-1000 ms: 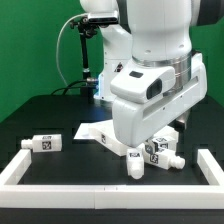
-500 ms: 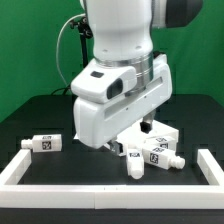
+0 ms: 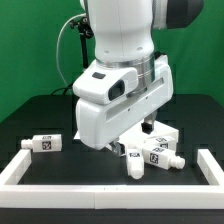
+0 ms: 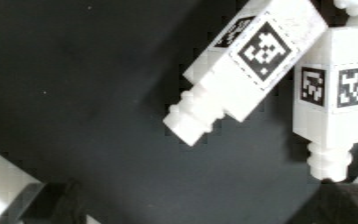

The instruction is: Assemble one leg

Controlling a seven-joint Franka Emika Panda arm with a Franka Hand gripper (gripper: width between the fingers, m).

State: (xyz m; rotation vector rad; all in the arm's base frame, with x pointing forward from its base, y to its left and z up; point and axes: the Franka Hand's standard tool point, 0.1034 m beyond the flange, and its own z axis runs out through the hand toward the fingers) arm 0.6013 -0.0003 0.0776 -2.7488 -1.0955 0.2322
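Observation:
Several white legs with black-and-white tags lie on the black table. One leg [image 3: 42, 143] lies alone at the exterior view's left. A cluster of legs [image 3: 152, 155] lies at the right, just under the arm's hand. The wrist view shows two of them side by side, one leg [image 4: 247, 62] slanted with its peg end towards the camera and a second leg [image 4: 336, 108] beside it. My gripper [image 4: 197, 207] hovers above them, open and empty, its fingertips [image 4: 30, 205] dark at the frame corners. In the exterior view the fingers show below the arm's body.
A white raised border [image 3: 100, 172] runs along the table's front and up both sides. The bulky arm [image 3: 120, 90] blocks the middle of the exterior view. A green backdrop stands behind, with a cable [image 3: 66, 50] hanging at the back left.
The arm swung towards the exterior view's left over the first half second, then held still. The legs have not moved.

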